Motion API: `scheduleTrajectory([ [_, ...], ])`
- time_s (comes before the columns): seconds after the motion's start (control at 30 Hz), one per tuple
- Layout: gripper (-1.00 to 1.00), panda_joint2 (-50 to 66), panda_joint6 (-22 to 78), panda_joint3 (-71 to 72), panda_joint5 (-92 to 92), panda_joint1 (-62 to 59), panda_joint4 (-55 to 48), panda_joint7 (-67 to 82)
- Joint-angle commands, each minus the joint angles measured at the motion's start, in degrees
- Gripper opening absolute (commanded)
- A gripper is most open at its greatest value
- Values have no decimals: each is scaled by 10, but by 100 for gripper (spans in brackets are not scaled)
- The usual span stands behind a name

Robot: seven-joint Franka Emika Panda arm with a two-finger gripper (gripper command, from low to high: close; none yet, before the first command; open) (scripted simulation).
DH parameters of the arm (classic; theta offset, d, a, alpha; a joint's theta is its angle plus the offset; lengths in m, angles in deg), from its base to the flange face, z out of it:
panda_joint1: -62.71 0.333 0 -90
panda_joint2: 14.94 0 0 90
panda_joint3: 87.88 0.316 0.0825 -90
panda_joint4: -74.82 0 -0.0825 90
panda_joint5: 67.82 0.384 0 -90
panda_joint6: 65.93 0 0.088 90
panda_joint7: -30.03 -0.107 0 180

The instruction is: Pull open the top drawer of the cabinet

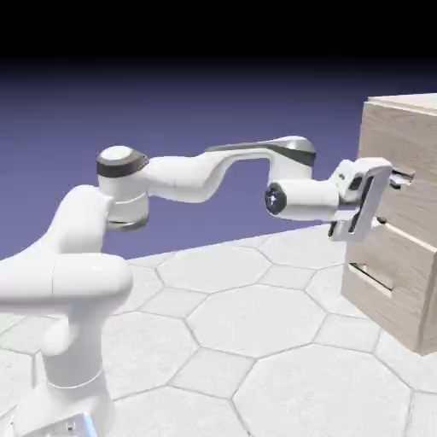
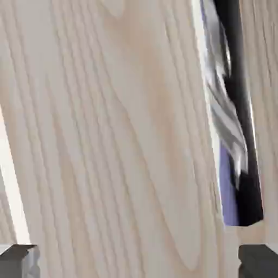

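Observation:
The cabinet (image 1: 408,119) stands at the right edge of the exterior view, pale wood-grain. My gripper (image 1: 388,202) is right at the top drawer (image 1: 422,201), turned so its fingers sit one above the other, open. The drawer's silver bar handle (image 1: 403,177) shows by the upper finger. In the hand view the drawer front (image 2: 108,136) fills the picture. The handle (image 2: 231,119) runs almost top to bottom at the right, just inside the right fingertip (image 2: 258,261). The gripper (image 2: 138,263) is open wide, with only wood between the tips.
The lower drawer (image 1: 401,269) with its own thin handle (image 1: 369,276) sits below the hand. The arm stretches level from the exterior view's lower left across a pale tiled floor (image 1: 256,324).

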Motion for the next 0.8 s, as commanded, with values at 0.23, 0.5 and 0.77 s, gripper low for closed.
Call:
scheduleTrajectory([
  [0.23, 0, 5, -37, 12, 5, -81, -123, -12],
  [0.5, -100, 53, 5, -19, 7, -30, -32, -51],
  [0.77, -100, 128, 56, -47, 1, 32, 81, -112],
])
